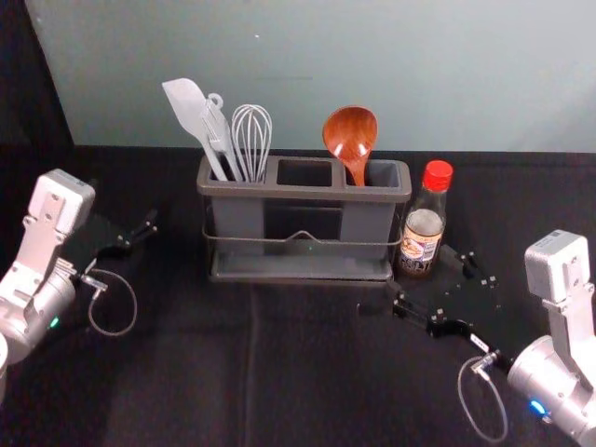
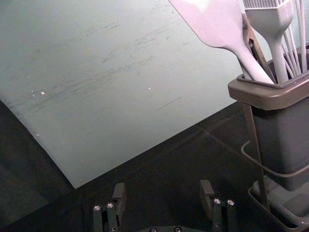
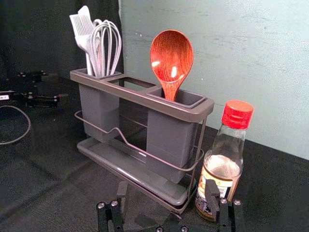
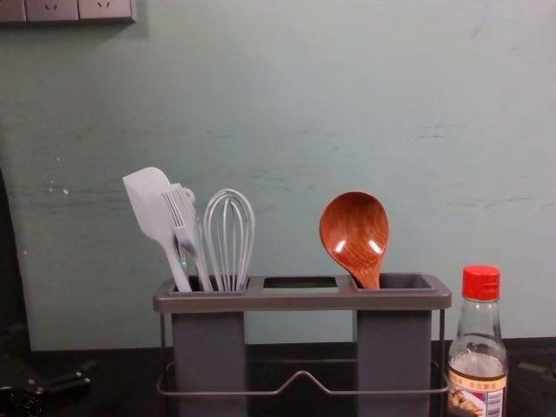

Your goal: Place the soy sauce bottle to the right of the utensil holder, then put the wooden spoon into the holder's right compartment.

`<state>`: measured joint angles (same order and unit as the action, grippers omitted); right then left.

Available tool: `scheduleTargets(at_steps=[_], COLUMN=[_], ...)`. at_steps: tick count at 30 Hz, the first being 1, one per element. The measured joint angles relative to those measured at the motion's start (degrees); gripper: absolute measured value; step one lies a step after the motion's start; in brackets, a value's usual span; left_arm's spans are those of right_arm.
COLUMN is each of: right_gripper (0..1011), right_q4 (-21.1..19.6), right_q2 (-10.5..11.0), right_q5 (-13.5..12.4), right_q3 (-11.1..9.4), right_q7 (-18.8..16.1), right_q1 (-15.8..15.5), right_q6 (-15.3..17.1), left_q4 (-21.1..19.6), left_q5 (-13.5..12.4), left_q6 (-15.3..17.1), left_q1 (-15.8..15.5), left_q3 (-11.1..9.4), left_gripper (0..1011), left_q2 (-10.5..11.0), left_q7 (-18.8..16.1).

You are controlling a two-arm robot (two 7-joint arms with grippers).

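Wooden spoon (image 1: 351, 133) gleams in right compartment (image 1: 368, 223), spread right hand (image 1: 436, 283) near glass bottle (image 1: 423, 223), spread left hand (image 1: 122, 207) leftward.

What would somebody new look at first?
Probably the reddish-brown wooden spoon, bowl up in the right compartment of the grey boxy holder, or the red cap on the clear soy sauce bottle to the holder's right. Next, the pale whisk, brush and spatula in the left compartment. The open black right gripper is near the bottle, the left gripper far left.

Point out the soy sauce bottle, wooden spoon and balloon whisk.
Soy sauce bottle (image 3: 237, 114): right wrist view, on its red cap.
Wooden spoon (image 4: 354, 233): chest view, on its bowl.
Balloon whisk (image 1: 250, 131): head view, on its wire loops.
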<state>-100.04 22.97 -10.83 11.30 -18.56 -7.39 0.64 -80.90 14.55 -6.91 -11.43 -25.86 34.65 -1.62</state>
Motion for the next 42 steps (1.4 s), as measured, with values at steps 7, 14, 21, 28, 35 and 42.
scheduleTargets(at_steps=[7, 14, 21, 28, 35, 42], right_gripper=[1003, 1002, 1003, 1003, 1003, 1003], right_q4=[-0.1, -0.17, -0.2, -0.24, -0.25, -0.25], right_q2=[0.0, 0.0, 0.0, 0.0, 0.0, 0.0], right_q5=[0.06, 0.15, 0.21, 0.25, 0.25, 0.25], right_q3=[-0.03, -0.07, -0.08, -0.08, -0.08, -0.08], right_q7=[0.0, 0.01, 0.03, 0.06, 0.11, 0.14], right_q1=[-0.04, -0.08, -0.11, -0.12, -0.12, -0.12], right_q6=[0.0, 0.01, 0.03, 0.07, 0.08, 0.08], left_q4=[0.0, 0.0, 0.0, 0.0, 0.0, 0.0], left_q5=[0.0, 0.0, 0.0, 0.0, 0.0, 0.0], left_q6=[0.0, 0.0, 0.0, 0.0, 0.0, 0.0], left_q1=[0.0, 0.0, 0.0, 0.0, 0.0, 0.0], left_q3=[0.0, 0.0, 0.0, 0.0, 0.0, 0.0], left_gripper=[1005, 1005, 1005, 1005, 1005, 1005], left_q2=[0.0, 0.0, 0.0, 0.0, 0.0, 0.0], left_q7=[0.0, 0.0, 0.0, 0.0, 0.0, 0.0])
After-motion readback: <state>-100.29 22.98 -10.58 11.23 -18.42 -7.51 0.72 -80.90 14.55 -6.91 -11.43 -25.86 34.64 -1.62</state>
